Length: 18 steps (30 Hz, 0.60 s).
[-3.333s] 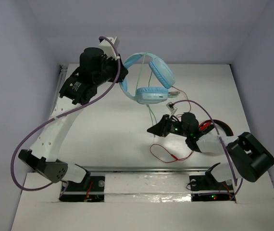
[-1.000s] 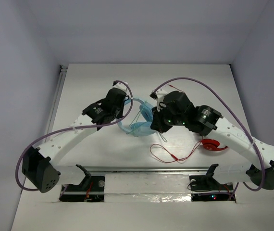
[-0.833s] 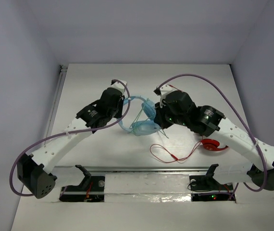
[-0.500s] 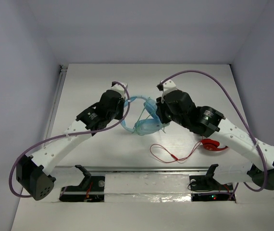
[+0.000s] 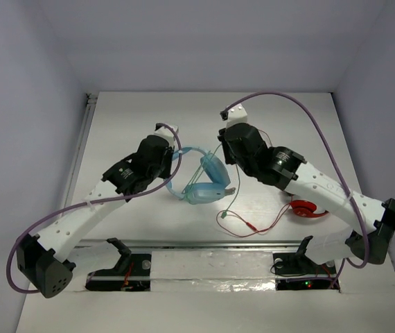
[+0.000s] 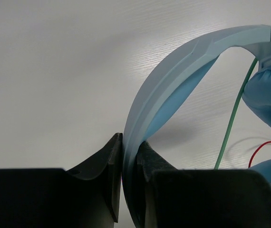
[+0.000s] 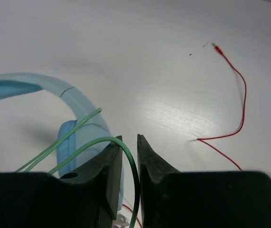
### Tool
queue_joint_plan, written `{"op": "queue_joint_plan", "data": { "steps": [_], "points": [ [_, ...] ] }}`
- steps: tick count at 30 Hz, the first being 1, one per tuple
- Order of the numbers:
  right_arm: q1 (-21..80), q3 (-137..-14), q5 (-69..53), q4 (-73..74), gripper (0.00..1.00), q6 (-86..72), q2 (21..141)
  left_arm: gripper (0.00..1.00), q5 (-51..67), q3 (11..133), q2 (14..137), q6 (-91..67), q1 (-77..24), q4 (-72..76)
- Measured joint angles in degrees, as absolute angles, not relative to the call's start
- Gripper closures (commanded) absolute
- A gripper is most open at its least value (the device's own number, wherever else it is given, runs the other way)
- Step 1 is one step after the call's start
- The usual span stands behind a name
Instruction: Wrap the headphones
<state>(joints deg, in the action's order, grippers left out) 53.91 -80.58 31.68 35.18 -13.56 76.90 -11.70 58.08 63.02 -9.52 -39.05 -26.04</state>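
Note:
The light blue headphones (image 5: 204, 183) hang between my two grippers just above the table's middle. My left gripper (image 5: 174, 157) is shut on the pale blue headband (image 6: 183, 61), which runs between its fingertips (image 6: 112, 149). An ear cup (image 6: 268, 90) shows at the right of the left wrist view. My right gripper (image 5: 222, 151) is shut on the thin mint-green cable (image 7: 134, 166), which loops from the cup (image 7: 78, 137) through the narrow gap between its jaws. The cable's free end trails down to the table (image 5: 231, 198).
The smaller red headphones (image 5: 307, 208) lie on the table at the right, under the right arm. Their thin red cable (image 5: 253, 223) curls toward the front middle and also shows in the right wrist view (image 7: 235, 95). A metal rail (image 5: 204, 243) runs along the near edge.
The left arm brought the headphones down from high at the back to the table's middle. The right arm closed on the green cable, then rose and drew back slightly.

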Motion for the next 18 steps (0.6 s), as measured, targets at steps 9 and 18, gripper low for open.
{"op": "queue_joint_plan", "data": {
  "steps": [9,18],
  "points": [
    [46.2,-81.3,31.9,29.5,0.75,-11.6,81.8,1.00,-13.3,57.3,61.3,-9.7,-38.9,-26.3],
    [37.2,-73.1,14.4,19.5,0.77,-13.8,80.4,1.00,-4.9,57.9,59.4,-9.3,-38.9,-23.9]
  ]
}}
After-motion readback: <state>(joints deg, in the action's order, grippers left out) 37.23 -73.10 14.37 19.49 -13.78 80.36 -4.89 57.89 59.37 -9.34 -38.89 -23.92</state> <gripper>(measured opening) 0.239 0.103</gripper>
